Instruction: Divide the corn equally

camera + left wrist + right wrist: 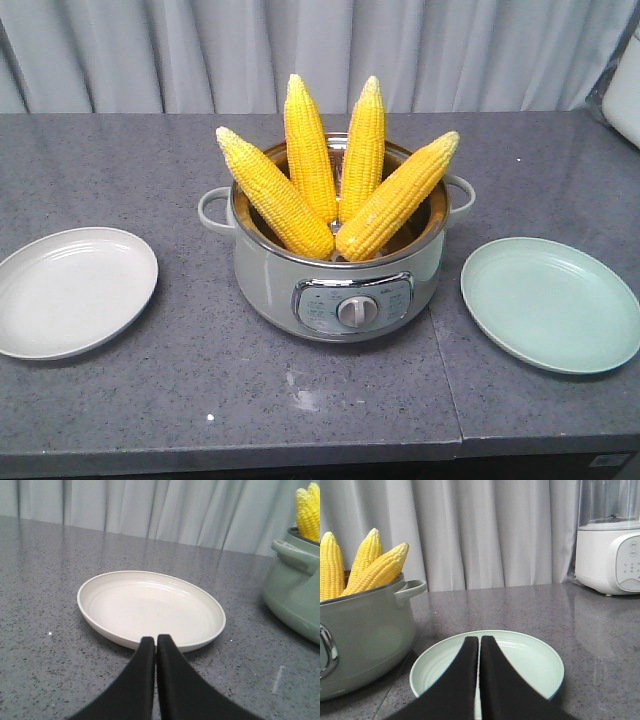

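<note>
Several bright-yellow corn cobs (310, 160) stand fanned out, tips up, in a pale green electric pot (335, 280) at the table's middle. An empty white plate (70, 290) lies left of the pot and an empty pale green plate (550, 300) lies right of it. In the left wrist view my left gripper (155, 639) is shut and empty, just short of the white plate (150, 605). My right gripper (480, 639) is shut and empty over the near part of the green plate (530, 655). Corn tips (375, 565) rise from the pot beside it.
A white blender base (610, 555) stands at the back right of the grey stone table (150, 160). A grey curtain hangs behind the table. The table's front edge runs along the bottom of the front view.
</note>
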